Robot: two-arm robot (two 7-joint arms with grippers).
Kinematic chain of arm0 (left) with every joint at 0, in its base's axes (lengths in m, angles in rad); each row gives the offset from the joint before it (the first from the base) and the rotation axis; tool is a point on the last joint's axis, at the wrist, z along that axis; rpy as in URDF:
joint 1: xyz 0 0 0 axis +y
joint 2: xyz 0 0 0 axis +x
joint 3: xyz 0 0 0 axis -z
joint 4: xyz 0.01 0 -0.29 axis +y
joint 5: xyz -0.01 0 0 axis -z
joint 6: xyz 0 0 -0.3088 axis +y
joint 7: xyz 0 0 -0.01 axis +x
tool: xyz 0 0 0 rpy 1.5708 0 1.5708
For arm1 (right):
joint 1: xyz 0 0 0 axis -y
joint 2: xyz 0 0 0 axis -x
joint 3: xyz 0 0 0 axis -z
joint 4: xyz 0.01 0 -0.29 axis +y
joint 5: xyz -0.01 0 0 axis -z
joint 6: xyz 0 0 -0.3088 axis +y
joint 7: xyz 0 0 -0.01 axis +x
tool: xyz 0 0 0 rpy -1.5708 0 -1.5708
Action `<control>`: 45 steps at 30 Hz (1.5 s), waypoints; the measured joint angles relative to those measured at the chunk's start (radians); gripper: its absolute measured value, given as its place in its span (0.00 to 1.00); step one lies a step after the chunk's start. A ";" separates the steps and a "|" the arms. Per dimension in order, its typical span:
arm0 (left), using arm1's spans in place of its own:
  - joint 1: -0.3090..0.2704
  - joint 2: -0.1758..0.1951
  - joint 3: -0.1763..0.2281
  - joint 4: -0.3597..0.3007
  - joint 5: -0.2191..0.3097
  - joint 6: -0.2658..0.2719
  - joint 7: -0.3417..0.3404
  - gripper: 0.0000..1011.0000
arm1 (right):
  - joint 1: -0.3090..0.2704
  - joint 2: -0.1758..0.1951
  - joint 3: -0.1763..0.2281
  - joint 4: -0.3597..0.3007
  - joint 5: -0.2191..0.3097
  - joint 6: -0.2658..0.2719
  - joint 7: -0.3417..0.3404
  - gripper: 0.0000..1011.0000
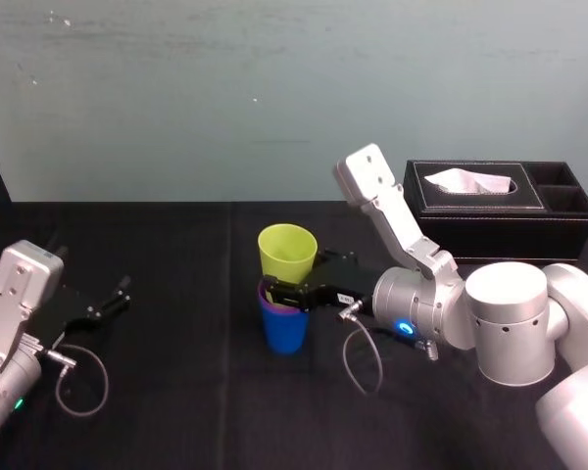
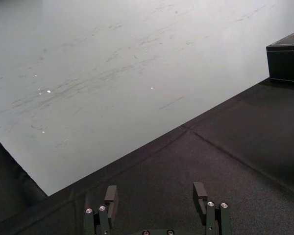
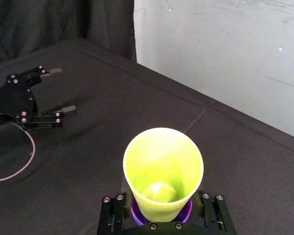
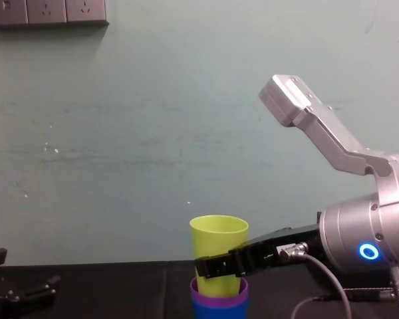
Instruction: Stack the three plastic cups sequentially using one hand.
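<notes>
Head view, near edge first: what lies around the work?
— The black desk carries the left cable at the near left, looped beside the left arm. The left tool hovers above the cloth there, well apart from the cups, its fingers spread wide and holding nothing. At the far right a black tissue box stands against the pale wall, with a white tissue poking from its slot.

Does anything stand in the way of the stack?
— The right cable droops onto the desk just to the right of the cups. The tissue box sits behind them and to the right, apart from them.

How is the right arm posed?
— It reaches in from the right. Its silver wrist, with the glowing blue ring, is low over the desk. The forearm link angles up and back toward the wall. The right tool points leftward, roughly level.

And where are the cups against it?
— At mid-desk the blue cup stands on the cloth, mouth up. The purple cup is nested in it, with a band at its rim showing. The yellow-green cup sits inside the purple one, most of its height above it. The right tool is closed on the yellow-green cup, with its fingers against the cup's lower sides just above the purple rim.
</notes>
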 joint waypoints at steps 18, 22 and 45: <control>0.000 0.000 0.000 0.000 0.000 0.000 0.000 0.99 | 0.002 -0.006 -0.010 0.025 -0.009 -0.004 0.001 0.70; 0.000 0.000 0.000 0.000 0.000 0.000 0.000 0.99 | 0.002 -0.006 -0.010 0.025 -0.009 -0.004 0.001 0.70; 0.000 0.000 0.000 0.000 0.000 0.000 0.000 0.99 | 0.001 -0.006 -0.008 0.022 -0.008 -0.003 0.002 0.99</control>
